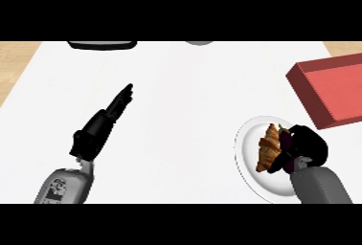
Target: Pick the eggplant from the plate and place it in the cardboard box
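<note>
- right hand [308, 143] is sitting over the plate [247, 158], fingers curling down onto the eggplant [286, 139], looks like it's closing for the pick
- eggplant is lying on the plate just under those fingers, dark purple, mostly hidden
- a croissant [268, 148] is lying right beside the fingers on their inner side, so the grab is needing to skip it
- red box [332, 88] is waiting just beyond the fingertips, so it's looking like a short carry
- left hand [99, 129] is resting well apart, fingers straight and together, holding nothing
</note>
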You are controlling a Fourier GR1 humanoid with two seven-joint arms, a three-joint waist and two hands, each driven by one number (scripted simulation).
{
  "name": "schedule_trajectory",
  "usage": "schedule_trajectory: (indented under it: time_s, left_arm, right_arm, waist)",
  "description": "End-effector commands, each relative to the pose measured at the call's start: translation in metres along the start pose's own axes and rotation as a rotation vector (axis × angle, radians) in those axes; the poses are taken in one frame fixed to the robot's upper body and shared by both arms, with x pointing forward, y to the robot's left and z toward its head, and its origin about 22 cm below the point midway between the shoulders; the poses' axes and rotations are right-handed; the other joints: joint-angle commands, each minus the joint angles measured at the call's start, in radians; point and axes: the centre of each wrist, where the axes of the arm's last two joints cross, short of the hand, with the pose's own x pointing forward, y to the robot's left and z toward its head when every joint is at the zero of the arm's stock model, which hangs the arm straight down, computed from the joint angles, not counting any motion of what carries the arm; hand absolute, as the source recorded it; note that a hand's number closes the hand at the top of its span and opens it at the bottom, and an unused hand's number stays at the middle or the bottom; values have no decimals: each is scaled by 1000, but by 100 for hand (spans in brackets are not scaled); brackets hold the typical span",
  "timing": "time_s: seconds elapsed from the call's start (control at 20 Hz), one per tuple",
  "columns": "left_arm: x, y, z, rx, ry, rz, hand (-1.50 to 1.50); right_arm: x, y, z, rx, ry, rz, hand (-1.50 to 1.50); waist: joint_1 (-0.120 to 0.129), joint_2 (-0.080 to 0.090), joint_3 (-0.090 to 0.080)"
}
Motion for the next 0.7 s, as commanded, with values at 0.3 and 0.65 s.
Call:
schedule_trajectory:
  time_s: [0.3, 0.65]
  left_arm:
    - [-2, -6, 2, 0, 9, 7, 0]
    - [-2, 5, 0, 32, 1, 24, 0]
  right_arm:
    - [-52, -40, -1, 41, -906, 362, 150]
    - [-137, -136, -40, -268, -1199, 340, 150]
  waist:
    - [-12, 1, 24]
    - [-50, 12, 24]
